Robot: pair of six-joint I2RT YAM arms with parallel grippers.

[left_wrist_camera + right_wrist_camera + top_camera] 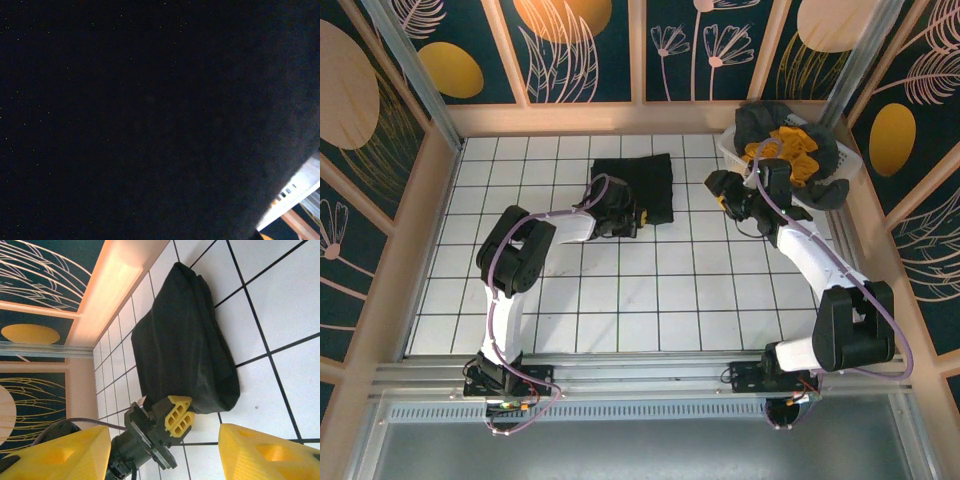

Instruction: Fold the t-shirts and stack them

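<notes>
A plain black t-shirt (642, 182) lies folded into a thick rectangle on the white tiled table (650, 290), toward the back. In the right wrist view the black t-shirt (182, 345) is a neat bundle. My left gripper (632, 217) is at its near edge; the left gripper (180, 416) has its yellow fingers pressed together, tips buried in the cloth edge. Black cloth (140, 115) covers the left wrist view. My right gripper (722, 190) hovers to the right of the shirt, open and empty, its fingers (60, 455) spread wide.
A white lattice basket (728, 150) stands at the back right corner, holding a mustard-yellow shirt (792, 150) and dark grey shirts (765, 120). Wooden walls close the table on three sides. Bare tiles stretch from the middle to the near edge.
</notes>
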